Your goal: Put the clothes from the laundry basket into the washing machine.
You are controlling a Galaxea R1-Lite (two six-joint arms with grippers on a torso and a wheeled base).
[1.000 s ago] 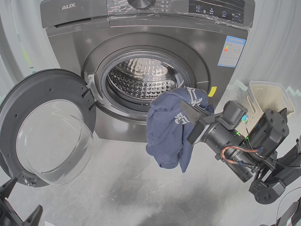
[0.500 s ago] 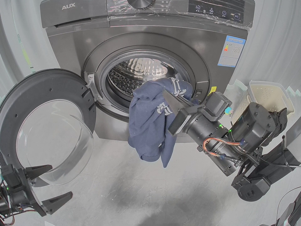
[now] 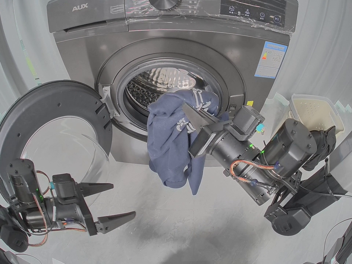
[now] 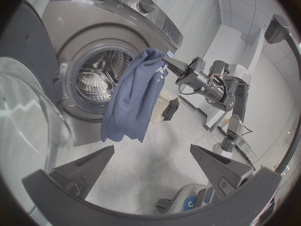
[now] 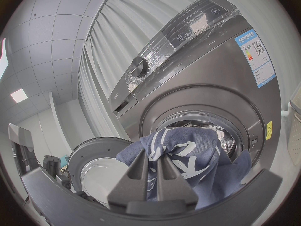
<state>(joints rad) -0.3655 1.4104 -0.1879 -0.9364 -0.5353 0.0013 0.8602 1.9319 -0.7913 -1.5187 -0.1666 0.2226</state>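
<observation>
Evidently soft and light, the navy shirt droops mid-frame from the right hand clamping its bunched top; left hand gapes empty.

Washer casing: grey, satin, metal-look; panel under wrinkled glossy film. Drum: shiny perforated steel. Door: matt dark plastic, clear glossy bowl. Garment: soft matt navy cloth. Basket: cream perforated plastic.

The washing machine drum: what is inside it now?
In the drum only shiny perforated wall shows, no clothes. The navy garment, held by the right tool before the opening, hides the drum's lower right part.
</observation>
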